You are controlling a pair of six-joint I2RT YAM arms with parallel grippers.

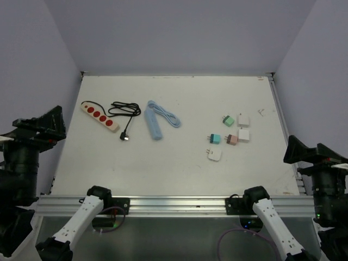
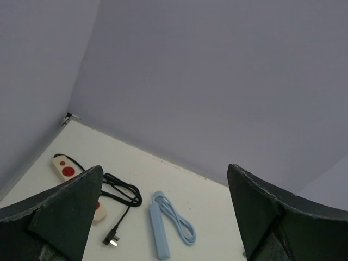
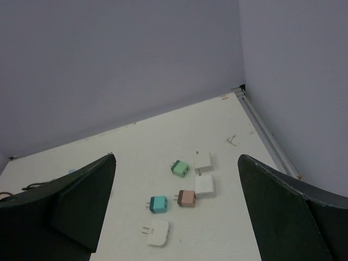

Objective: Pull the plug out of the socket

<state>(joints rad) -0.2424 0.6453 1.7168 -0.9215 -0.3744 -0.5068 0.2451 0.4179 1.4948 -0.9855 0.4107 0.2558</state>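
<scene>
Both left gripper (image 2: 164,167) and right gripper (image 3: 176,156) gape; black plug (image 1: 125,137) unplugged.

**White table (image 1: 179,174) carrying two power strips and six plug adapters.**
Ahead of the left gripper (image 1: 46,126) lies a cream power strip (image 1: 99,116) with red sockets; a black cable (image 1: 124,109) is coiled just beside it, its plug (image 1: 125,137) loose on the surface. A blue power strip (image 1: 155,124) lies further toward the right gripper (image 1: 304,149). Ahead-left of that gripper cluster a green adapter (image 1: 228,119), a teal adapter (image 1: 213,139), a pink adapter (image 1: 232,139) and three white adapters (image 1: 244,135).
</scene>
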